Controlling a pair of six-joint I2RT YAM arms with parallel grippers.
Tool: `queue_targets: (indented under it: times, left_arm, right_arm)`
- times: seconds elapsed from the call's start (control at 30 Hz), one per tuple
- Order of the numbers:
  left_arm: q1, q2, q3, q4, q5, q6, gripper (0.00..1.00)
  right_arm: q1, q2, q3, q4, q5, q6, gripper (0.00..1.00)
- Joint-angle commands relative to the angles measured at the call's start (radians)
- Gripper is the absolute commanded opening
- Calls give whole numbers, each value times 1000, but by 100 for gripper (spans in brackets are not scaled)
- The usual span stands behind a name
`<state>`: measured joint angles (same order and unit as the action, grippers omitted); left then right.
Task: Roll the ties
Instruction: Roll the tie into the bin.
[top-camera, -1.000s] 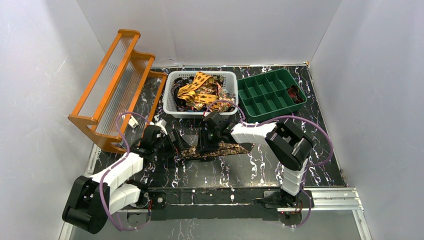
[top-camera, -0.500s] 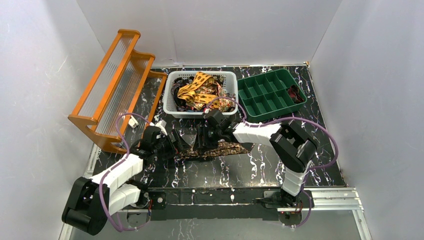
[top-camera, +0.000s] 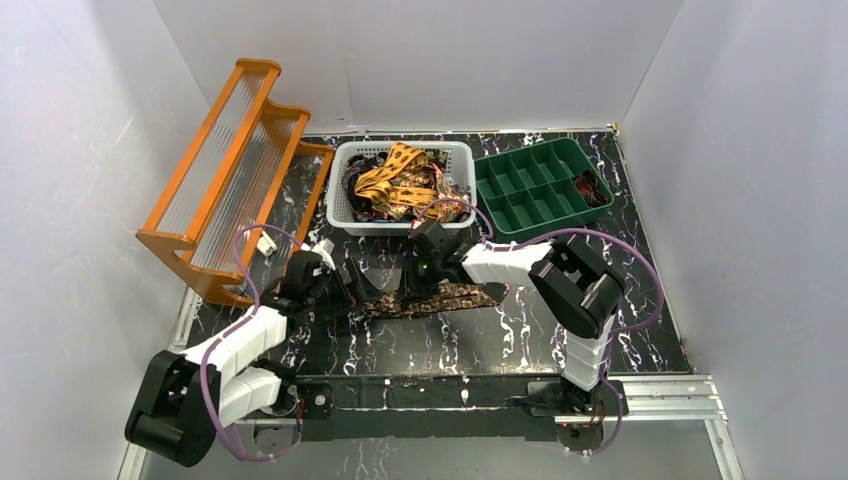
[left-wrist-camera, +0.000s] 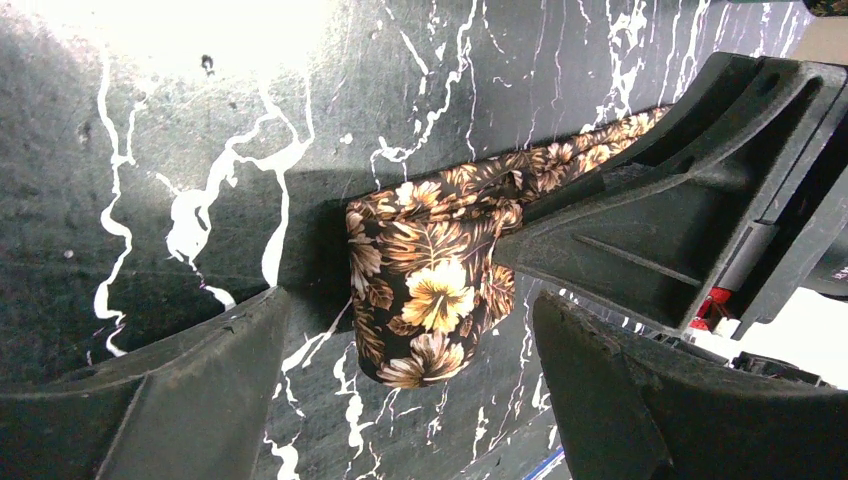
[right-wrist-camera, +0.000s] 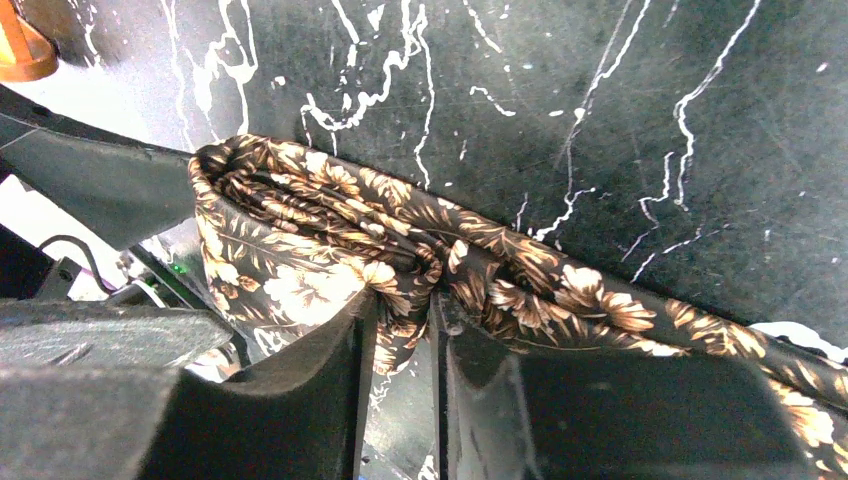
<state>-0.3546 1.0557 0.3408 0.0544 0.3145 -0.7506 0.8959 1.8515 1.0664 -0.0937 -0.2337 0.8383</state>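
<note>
Brown floral fabric: one tie (top-camera: 440, 297) is laid flat on the black marbled table (top-camera: 520, 340), just in front of the white basket (top-camera: 338, 200), in which more ties (top-camera: 400, 185) are heaped. The end nearest the left arm is folded over into a loose first turn.

The right gripper (right-wrist-camera: 400, 300) is pinched almost closed on bunched cloth just behind that fold, and fabric is seen between its fingers (right-wrist-camera: 330, 380). The left gripper (left-wrist-camera: 410, 320) is held wide open with one finger on each side of the fold. It grips nothing and no contact is seen there.

Risks, as judged:
- The fold is loose and uneven, so it may spring open if the right pinch is released before the left jaws are closed.
- Only a gathered edge appears to be caught, so the cloth could be dragged sideways and the roll started skewed.
- Both grippers are crowded together in front of the basket, so a finger collision is possible.

Writing: no brand, label or legible text is found on tie, basket or grippers.
</note>
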Motion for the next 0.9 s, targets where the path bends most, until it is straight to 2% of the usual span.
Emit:
queue_targets:
  times: [0.0, 0.13, 0.4, 0.53, 0.87]
  left_arm:
    - [11, 46, -32, -4, 10, 25, 89]
    - [13, 74, -30, 23, 36, 26, 88]
    - [14, 76, -108, 81, 97, -41, 75]
    - [13, 128, -114, 58, 105, -45, 69]
    - [14, 257, -136, 162, 141, -70, 56]
  right_arm:
    - [-15, 22, 16, -31, 17, -5, 30]
    - [-18, 34, 9, -25, 2, -5, 29]
    - [-19, 33, -11, -15, 3, -2, 28]
    - [-19, 25, -34, 2, -5, 2, 27]
    - [-19, 21, -52, 18, -17, 5, 25]
